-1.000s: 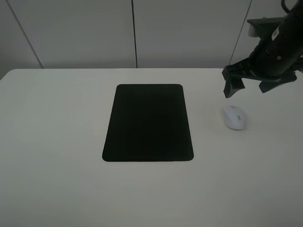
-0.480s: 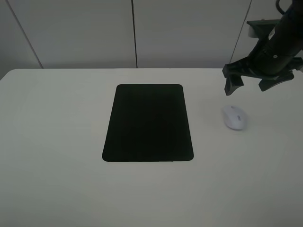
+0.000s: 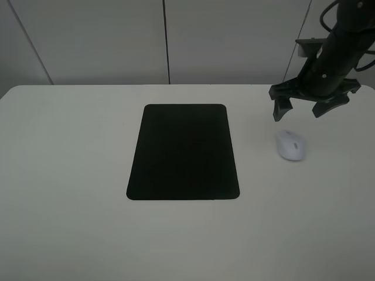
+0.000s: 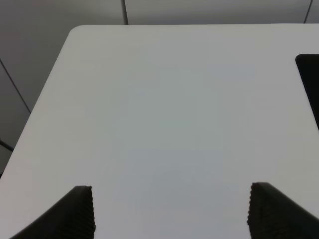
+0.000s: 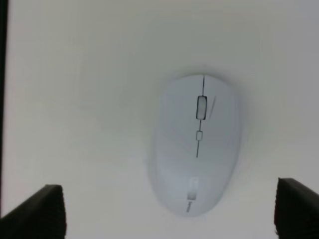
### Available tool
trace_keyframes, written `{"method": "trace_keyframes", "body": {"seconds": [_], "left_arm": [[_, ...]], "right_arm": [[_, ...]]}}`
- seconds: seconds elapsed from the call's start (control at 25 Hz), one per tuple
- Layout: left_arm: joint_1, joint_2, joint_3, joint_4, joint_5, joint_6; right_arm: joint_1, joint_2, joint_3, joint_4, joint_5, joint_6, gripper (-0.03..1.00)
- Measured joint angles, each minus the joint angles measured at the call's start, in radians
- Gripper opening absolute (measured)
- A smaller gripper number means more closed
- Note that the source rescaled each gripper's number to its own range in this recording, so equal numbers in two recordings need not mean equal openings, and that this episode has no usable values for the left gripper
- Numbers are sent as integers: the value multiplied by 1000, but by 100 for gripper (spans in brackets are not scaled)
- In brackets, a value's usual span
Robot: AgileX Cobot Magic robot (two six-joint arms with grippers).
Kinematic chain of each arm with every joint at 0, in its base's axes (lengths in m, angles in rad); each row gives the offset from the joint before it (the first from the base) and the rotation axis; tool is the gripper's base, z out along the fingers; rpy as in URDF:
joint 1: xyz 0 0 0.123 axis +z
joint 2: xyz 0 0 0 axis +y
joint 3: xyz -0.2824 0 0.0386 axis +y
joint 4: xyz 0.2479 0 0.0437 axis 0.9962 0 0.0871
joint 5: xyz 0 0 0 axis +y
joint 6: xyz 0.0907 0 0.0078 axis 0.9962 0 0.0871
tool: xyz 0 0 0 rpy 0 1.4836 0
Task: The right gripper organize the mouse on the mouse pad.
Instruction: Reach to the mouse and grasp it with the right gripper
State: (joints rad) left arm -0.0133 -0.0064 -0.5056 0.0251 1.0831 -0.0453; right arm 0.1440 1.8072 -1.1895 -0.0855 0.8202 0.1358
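The white mouse (image 3: 291,145) lies on the white table, to the right of the black mouse pad (image 3: 184,151) and apart from it. My right gripper (image 3: 300,110) hangs open above the table just behind the mouse, its fingers spread wide and empty. In the right wrist view the mouse (image 5: 196,143) lies between the two fingertips (image 5: 47,209), with its grey scroll wheel visible. A strip of the pad (image 5: 3,74) shows at that view's edge. My left gripper (image 4: 172,211) is open over bare table, with a corner of the pad (image 4: 309,74) in its view.
The white table (image 3: 70,175) has rounded far corners and grey wall panels behind it. The table's far left corner and edge (image 4: 75,35) show in the left wrist view.
My right gripper has shifted slightly left and back, and turned so that its fingers stand more evenly over the mouse. The mouse and the pad have not moved.
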Motion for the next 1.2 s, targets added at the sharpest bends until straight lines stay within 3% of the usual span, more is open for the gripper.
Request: {"method": "trace_keyframes", "body": {"seconds": [0.68,1.2], "left_arm": [[0,0,0,0,0,0],[0,0,0,0,0,0]], "right_arm": [[-98,136,-2,85,-61,-104,100],[-100,188,-2,149,-96,-157,100]]}}
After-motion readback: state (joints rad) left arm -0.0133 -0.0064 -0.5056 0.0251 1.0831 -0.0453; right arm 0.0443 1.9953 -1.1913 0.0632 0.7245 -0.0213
